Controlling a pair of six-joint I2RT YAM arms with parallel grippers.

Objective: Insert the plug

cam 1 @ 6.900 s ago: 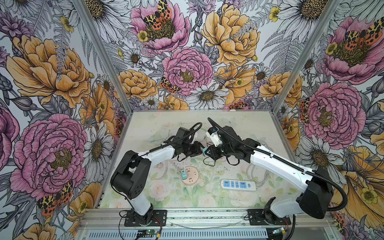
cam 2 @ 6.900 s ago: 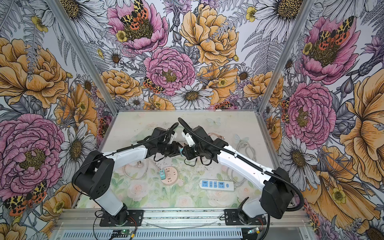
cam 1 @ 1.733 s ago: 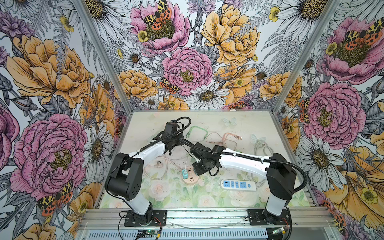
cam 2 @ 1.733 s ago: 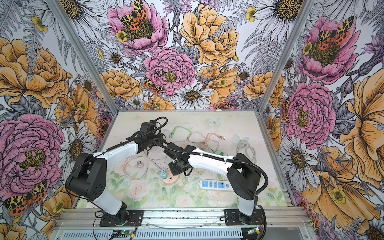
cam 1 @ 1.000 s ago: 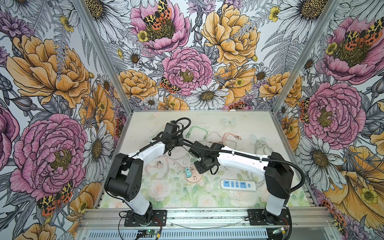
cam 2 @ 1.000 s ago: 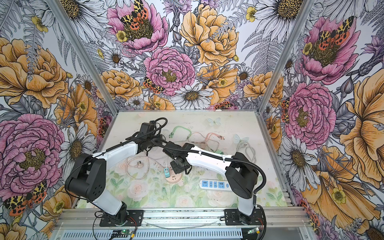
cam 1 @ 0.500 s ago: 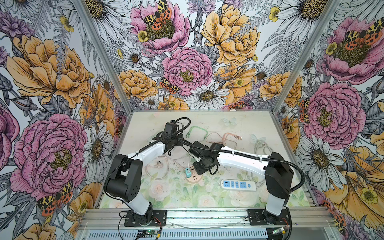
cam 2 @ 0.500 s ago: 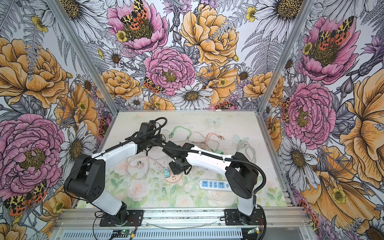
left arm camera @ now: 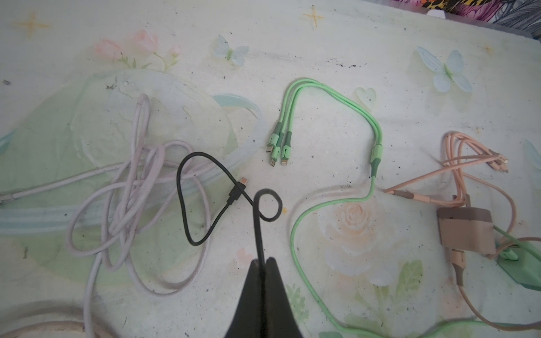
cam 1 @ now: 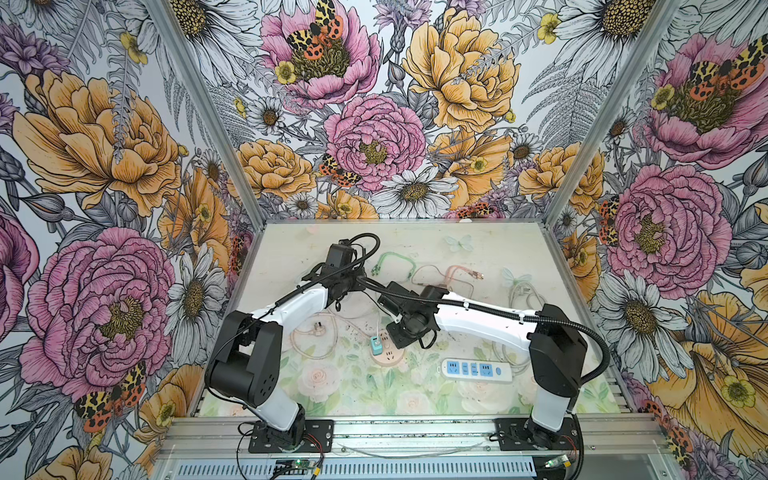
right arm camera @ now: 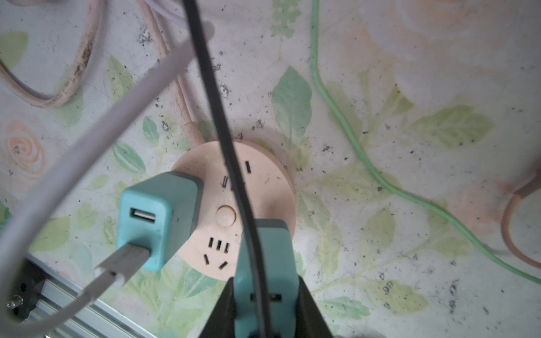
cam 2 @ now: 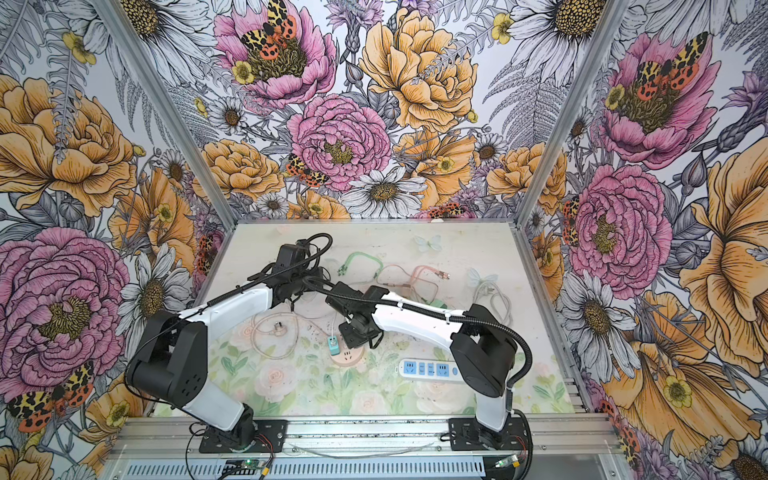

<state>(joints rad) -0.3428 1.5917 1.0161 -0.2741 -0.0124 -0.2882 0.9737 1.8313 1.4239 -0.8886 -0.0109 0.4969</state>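
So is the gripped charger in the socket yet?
Cannot tell: the right gripper holds the charger over the socket's edge, its prongs hidden.

I'm driving a robotics lab cell: aluminium frame posts (cam 1: 205,108), flower-printed wall panels (cam 1: 374,137), and two arms (cam 1: 478,324) bolted to a slotted rail (cam 1: 415,430) fronting the tabletop (cam 1: 332,395).

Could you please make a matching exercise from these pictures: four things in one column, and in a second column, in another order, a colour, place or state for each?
1 black cable
2 round socket
3 power strip
4 green cable

a white, blue sockets
b pink, bears the plugged charger; the right gripper has the held charger close by
c pinched in the shut left gripper
d loose on the table, three plugs at one end

Pairs: 1-c, 2-b, 3-a, 4-d
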